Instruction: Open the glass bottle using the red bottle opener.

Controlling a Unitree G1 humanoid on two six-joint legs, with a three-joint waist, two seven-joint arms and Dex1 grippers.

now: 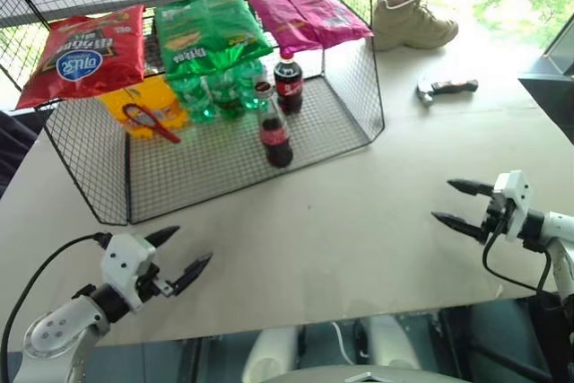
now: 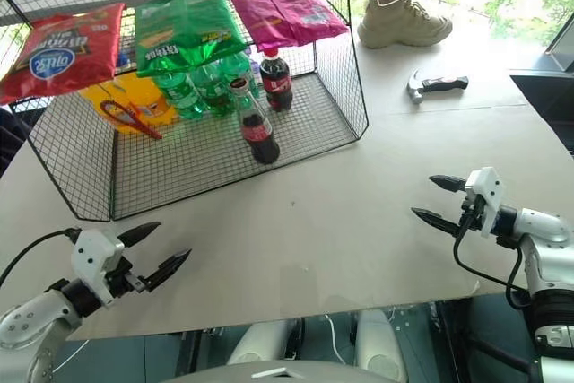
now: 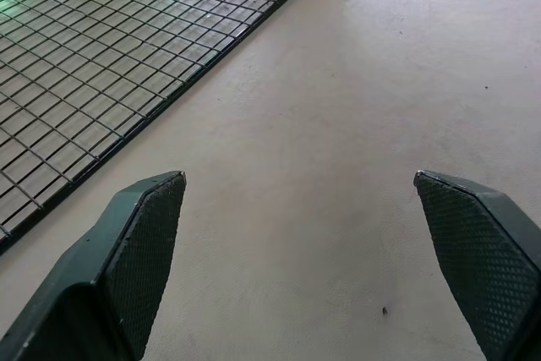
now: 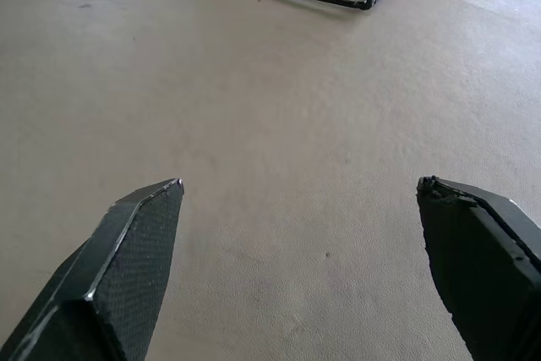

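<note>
The glass bottle (image 1: 273,128) stands upright on the wire rack's floor (image 1: 215,163), near its front middle, with dark cola and a red label. The red bottle opener (image 1: 149,122) lies further left in the rack, on a yellow packet. My left gripper (image 1: 188,253) hovers open over the bare table in front of the rack's left corner, well short of both. At the table's right side my right gripper (image 1: 451,204) is open too, pointing left, with nothing between its fingers (image 4: 127,268).
A stouter cola bottle with a red cap (image 1: 288,82) and green bottles (image 1: 215,96) stand behind the glass bottle. Snack bags (image 1: 211,31) lie on the rack's top. A black-handled metal tool (image 1: 444,89) and a beige shoe (image 1: 411,22) sit at the far right.
</note>
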